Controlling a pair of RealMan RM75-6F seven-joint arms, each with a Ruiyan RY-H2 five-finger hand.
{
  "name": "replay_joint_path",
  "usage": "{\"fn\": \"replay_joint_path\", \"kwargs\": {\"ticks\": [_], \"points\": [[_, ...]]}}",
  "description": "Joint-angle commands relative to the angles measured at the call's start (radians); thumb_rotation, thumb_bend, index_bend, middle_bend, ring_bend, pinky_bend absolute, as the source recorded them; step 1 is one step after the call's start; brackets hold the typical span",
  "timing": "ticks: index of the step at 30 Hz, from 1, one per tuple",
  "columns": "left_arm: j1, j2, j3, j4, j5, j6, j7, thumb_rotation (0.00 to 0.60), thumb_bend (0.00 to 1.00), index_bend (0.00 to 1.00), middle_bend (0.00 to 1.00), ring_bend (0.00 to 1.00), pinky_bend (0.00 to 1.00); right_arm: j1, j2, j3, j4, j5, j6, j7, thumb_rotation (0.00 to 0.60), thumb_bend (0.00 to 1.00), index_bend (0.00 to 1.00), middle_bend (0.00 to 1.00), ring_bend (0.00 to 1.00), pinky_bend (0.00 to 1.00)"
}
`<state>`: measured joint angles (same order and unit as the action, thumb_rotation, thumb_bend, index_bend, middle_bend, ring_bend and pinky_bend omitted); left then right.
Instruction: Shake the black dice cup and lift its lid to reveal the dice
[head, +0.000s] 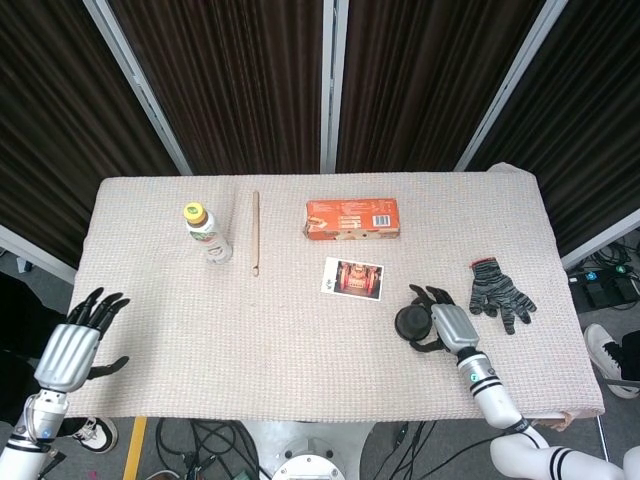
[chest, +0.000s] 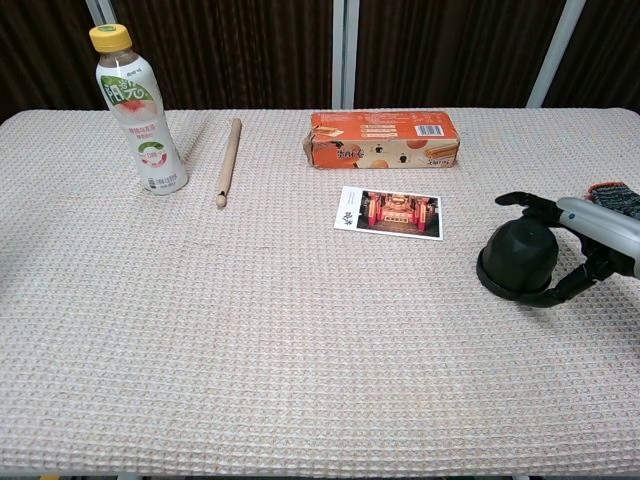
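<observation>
Your right hand cups, fingers curled, the matte black domed dice cup with lid seated, on the waffle-weave table; left hand spread, empty.

My right hand curls its fingers around the black dice cup; my left hand hovers far from it, fingers spread.
</observation>
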<state>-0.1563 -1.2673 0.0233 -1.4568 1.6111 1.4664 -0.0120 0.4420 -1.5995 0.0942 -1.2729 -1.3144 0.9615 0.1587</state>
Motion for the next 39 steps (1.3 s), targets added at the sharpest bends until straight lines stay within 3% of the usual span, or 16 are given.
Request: {"fn": "replay_joint_path", "kwargs": {"ticks": [1,10,20,28,32,39], "points": [[-0.001,0.001,-0.001,-0.003,-0.002,-0.002,0.005,0.600,0.12,0.15,0.12,0.00,0.19,-0.001,-0.002,0.000,0.004,-0.003,0.005,0.002,0.600,0.08,0.00,0.30,0.00,0.00],[0.000,0.003,-0.003,-0.009,-0.003,-0.001,0.008,0.600,0.12,0.15,0.12,0.00,0.19,-0.005,-0.005,0.001,0.004,-0.004,0.018,0.002,0.600,0.11,0.01,0.33,0.00,0.00],[0.000,0.004,-0.002,-0.010,-0.005,-0.005,0.008,0.600,0.12,0.16,0.12,0.00,0.19,-0.018,0.001,0.013,0.000,-0.033,0.079,0.037,0.600,0.13,0.28,0.41,0.06,0.00],[0.001,0.006,-0.003,-0.013,-0.006,-0.005,0.009,0.600,0.12,0.16,0.12,0.00,0.19,-0.030,0.034,0.029,-0.040,-0.077,0.158,0.072,0.600,0.13,0.33,0.44,0.07,0.00],[-0.001,0.007,-0.003,-0.017,-0.004,-0.006,0.011,0.600,0.12,0.16,0.12,0.00,0.19,-0.028,0.088,0.050,-0.125,-0.110,0.207,0.071,0.600,0.13,0.33,0.44,0.07,0.00],[-0.003,0.002,-0.005,-0.016,-0.008,-0.012,0.009,0.600,0.12,0.16,0.12,0.00,0.19,-0.059,0.246,0.099,-0.415,-0.245,0.402,0.007,0.600,0.14,0.34,0.44,0.08,0.00]]}}
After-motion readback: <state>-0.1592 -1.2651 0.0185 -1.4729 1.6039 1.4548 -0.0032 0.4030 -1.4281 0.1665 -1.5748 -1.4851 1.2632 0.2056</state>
